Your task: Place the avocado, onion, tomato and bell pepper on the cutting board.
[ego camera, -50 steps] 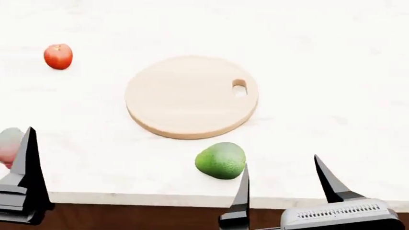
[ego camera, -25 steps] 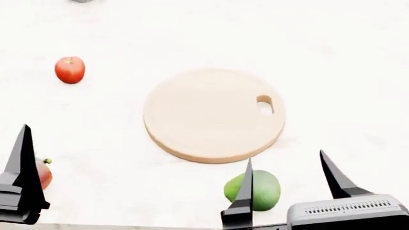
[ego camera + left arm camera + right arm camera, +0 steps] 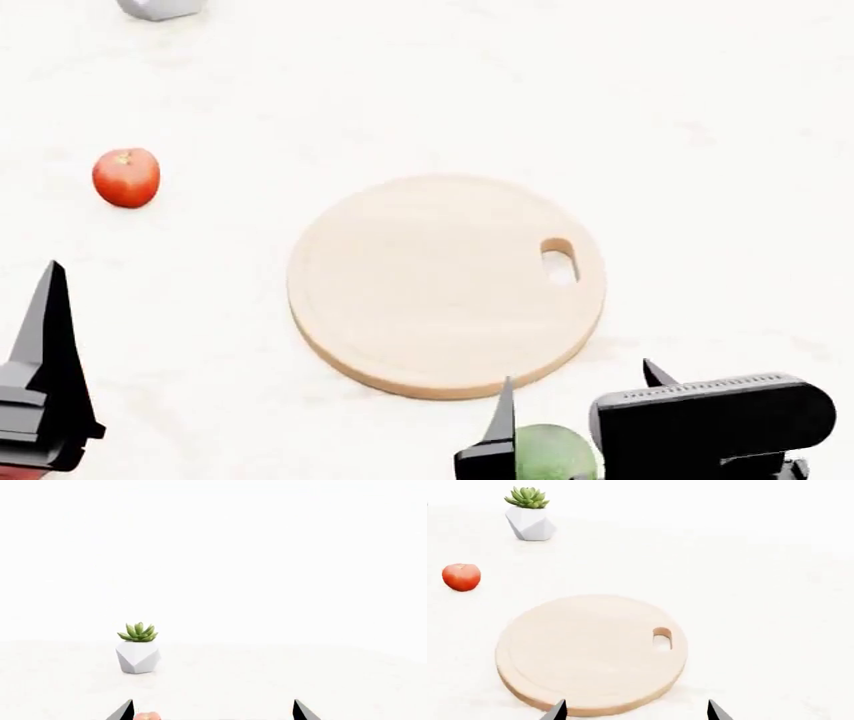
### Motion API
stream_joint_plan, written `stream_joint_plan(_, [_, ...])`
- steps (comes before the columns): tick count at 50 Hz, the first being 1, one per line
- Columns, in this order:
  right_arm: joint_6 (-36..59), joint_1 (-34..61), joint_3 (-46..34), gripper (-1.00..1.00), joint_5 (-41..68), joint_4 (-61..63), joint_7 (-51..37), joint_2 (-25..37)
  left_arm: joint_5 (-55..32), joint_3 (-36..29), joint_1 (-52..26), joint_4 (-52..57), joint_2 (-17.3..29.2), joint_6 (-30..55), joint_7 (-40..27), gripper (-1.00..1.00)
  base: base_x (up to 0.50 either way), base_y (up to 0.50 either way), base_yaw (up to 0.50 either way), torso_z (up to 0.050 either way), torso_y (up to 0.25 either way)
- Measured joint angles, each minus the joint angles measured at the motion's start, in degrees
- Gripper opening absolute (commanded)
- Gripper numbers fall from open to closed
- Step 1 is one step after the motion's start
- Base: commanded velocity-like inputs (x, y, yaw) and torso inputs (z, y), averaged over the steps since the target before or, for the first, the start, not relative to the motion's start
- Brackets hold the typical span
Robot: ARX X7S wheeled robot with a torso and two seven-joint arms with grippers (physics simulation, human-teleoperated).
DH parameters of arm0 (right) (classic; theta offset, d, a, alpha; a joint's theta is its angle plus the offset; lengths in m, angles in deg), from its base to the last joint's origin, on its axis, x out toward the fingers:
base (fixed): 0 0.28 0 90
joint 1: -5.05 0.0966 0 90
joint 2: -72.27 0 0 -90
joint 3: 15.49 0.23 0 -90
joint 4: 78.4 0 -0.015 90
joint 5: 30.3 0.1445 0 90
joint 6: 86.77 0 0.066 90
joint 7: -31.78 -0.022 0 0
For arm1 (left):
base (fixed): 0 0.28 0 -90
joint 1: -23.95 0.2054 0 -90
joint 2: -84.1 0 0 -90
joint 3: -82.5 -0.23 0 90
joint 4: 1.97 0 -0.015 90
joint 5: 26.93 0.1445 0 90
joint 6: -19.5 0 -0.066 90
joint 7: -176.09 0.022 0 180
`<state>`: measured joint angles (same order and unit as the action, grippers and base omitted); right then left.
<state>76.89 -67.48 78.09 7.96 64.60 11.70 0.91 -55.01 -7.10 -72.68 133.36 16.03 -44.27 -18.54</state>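
**Board bare, avocado at its near edge**

While the cutting board (image 3: pixel 446 285) lies bare at the middle of the white table (image 3: pixel 721 130), the avocado (image 3: pixel 555 452) sits just off its near edge, between the spread fingers of the right gripper (image 3: pixel 574 415), which grips nothing. The tomato (image 3: pixel 126 178) rests well apart, far to the left. The left gripper (image 3: pixel 212 711) also stands open (only one finger shows from the head). A potted succulent (image 3: pixel 529 514) stands beyond.
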Motion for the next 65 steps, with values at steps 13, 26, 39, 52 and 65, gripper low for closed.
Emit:
stream_joint_plan(13, [10.4,4.8,3.6,1.0,35.0,-4.5,-24.6,5.0,-0.7,-0.2,0.4,0.5,0.0,0.1,-0.5,1.0,0.0,0.0,0.0,0.0,0.0])
stream_joint_plan(26, [11.1,5.5,1.4,1.0,42.3,-7.1,-30.3,7.8,-1.5,0.4,1.6,1.0,0.3,-0.2,-0.7,1.0,0.0,0.0,0.0,0.0,0.0])
stream_joint_plan(39, [5.9,5.4,-4.9,1.0,32.6,-11.5,-23.1,10.4,-1.9,0.5,2.5,1.8,0.4,-0.4,-1.2,1.0,0.0,0.0,0.0,0.0,0.0])
stream_joint_plan(52, [0.7,4.8,-9.2,-1.0,25.8,-14.2,-17.8,11.5,-2.8,0.8,3.3,3.2,0.8,0.1,-2.1,1.0,0.0,0.0,0.0,0.0,0.0])
stream_joint_plan(65, [-0.8,4.7,-9.5,-1.0,26.3,-13.4,-17.4,12.1,-3.8,1.2,3.8,4.4,1.2,0.6,-3.0,1.0,0.0,0.0,0.0,0.0,0.0])
